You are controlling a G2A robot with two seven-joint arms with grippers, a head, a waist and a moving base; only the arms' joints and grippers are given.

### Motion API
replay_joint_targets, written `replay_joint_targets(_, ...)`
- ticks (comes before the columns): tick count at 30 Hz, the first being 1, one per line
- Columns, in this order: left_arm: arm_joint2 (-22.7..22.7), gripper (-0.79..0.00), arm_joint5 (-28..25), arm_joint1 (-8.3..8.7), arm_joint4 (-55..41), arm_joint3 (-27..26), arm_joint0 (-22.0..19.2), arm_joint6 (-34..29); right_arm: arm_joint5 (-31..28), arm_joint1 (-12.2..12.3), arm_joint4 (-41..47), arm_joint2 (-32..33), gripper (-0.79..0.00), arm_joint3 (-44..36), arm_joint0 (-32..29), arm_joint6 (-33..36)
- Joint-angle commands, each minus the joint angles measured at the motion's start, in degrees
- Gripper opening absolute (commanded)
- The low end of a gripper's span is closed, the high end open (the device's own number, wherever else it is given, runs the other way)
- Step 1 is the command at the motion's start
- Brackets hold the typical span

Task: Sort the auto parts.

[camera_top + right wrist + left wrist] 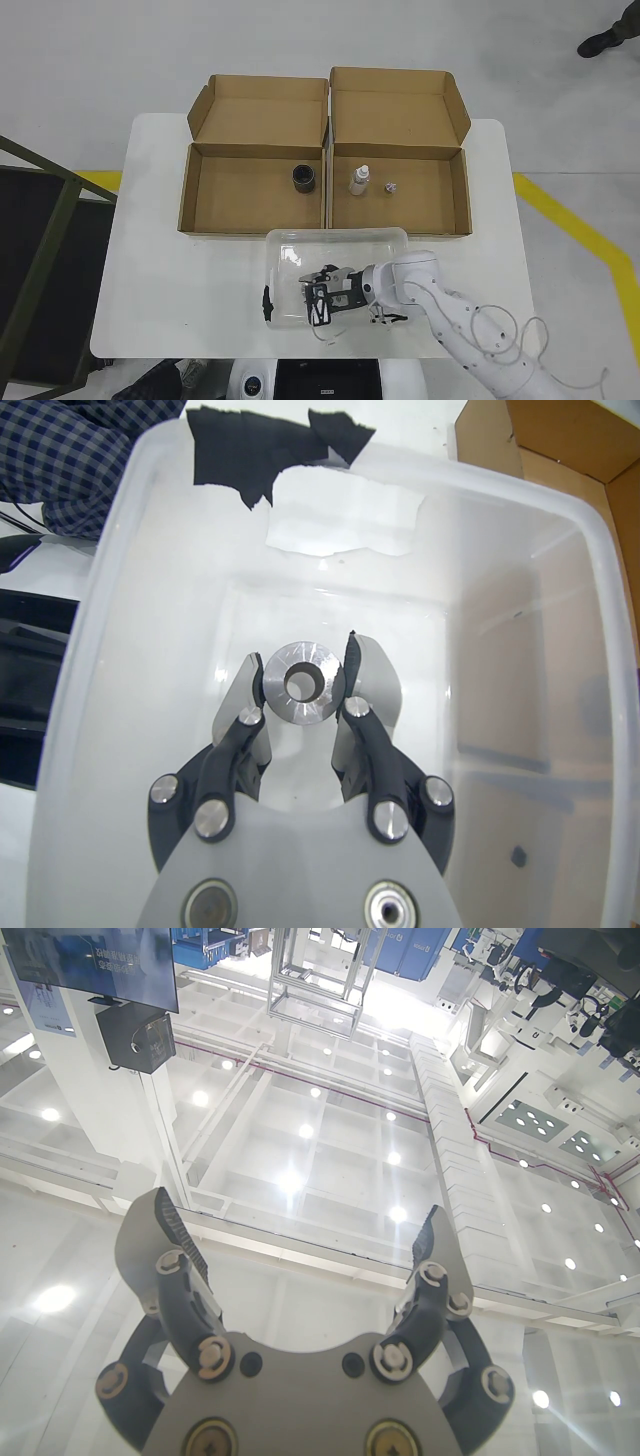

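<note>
1. Right wrist view: a flat silver metal ring (303,688) with a round centre hole is clamped between the fingers of the right gripper (304,667). The jaws are drawn in narrow against opposite sides of its outer edge.
2. The hole faces straight back at the wrist, so the ring's axis runs along the gripper's reach and the grip goes across the disc. I cannot tell whether the ring rests on the floor below or hangs just above it.
3. Around it stands a clear rectangular plastic bin (595,520), with torn black tape (280,445) and a white paper label (345,515) on one wall.
4. Top view: the bin (337,236) lies at 6 o'clock on the white table (150,250), and the right gripper (318,295) is down inside it.
5. From that gripper, the left brown cardboard box (230,195) lies at 11 o'clock and holds a black cylindrical part (304,178). The right brown cardboard box (430,195) lies at 1 o'clock and holds a small white bottle-shaped part (359,180) and a tiny grey part (391,187).
6. Left wrist view: the left gripper (297,1208) points at the ceiling, fingers spread wide and empty, so the carry falls to the right arm.
7. The pick looks made. The next move likely calls for a straight lift clear of the bin wall, then travel toward 12 o'clock. I cannot judge which box suits the ring.
</note>
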Motion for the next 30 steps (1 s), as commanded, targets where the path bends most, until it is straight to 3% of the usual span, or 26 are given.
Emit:
replay_joint_targets(1, 0.00, 0.000, 0.00, 0.00, 0.00, 0.00, 0.00, 0.00, -0.14, 0.18, 0.69, 0.69, -0.785, -1.07, -0.24, -0.21)
replay_joint_targets(30, 0.00, 0.000, 0.00, 0.00, 0.00, 0.00, 0.00, 0.00, 1.48, 3.07, 21.03, 15.86, -0.785, -15.07, -4.84, 0.12)
